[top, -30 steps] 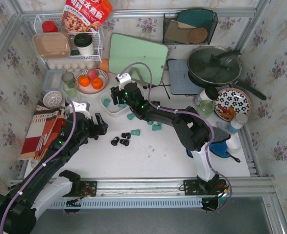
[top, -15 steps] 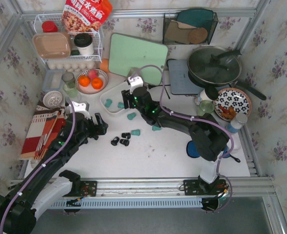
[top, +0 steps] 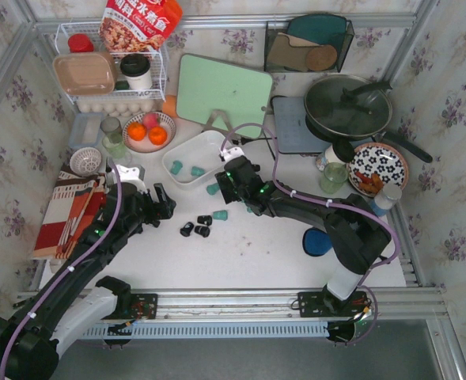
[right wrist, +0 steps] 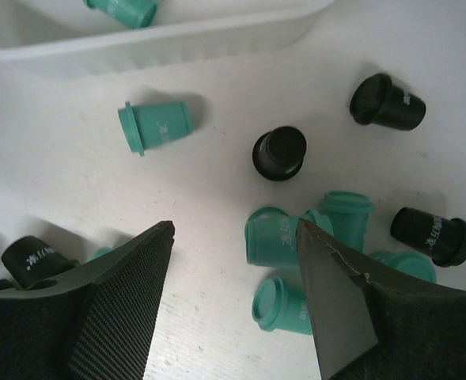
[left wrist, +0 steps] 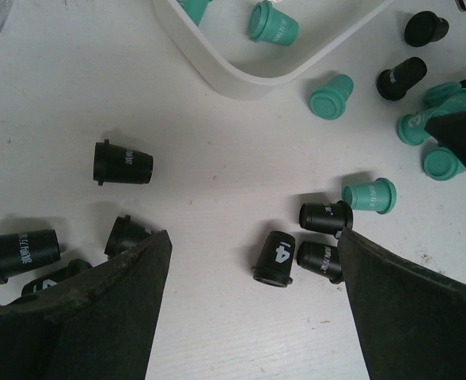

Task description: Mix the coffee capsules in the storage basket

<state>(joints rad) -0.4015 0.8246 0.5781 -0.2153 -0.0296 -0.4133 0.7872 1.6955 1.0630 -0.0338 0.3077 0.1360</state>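
Right claw (right wrist: 234,229) agape above coffee capsules (right wrist: 274,237)

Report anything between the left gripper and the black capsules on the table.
Nothing visible does. The left gripper hangs open above the table, with black capsules lying loose right below its jaws. The basket sits beyond them.

Green cutting board (top: 223,93) at back; lidded pan (top: 348,107) right; fruit bowl (top: 148,131) left.
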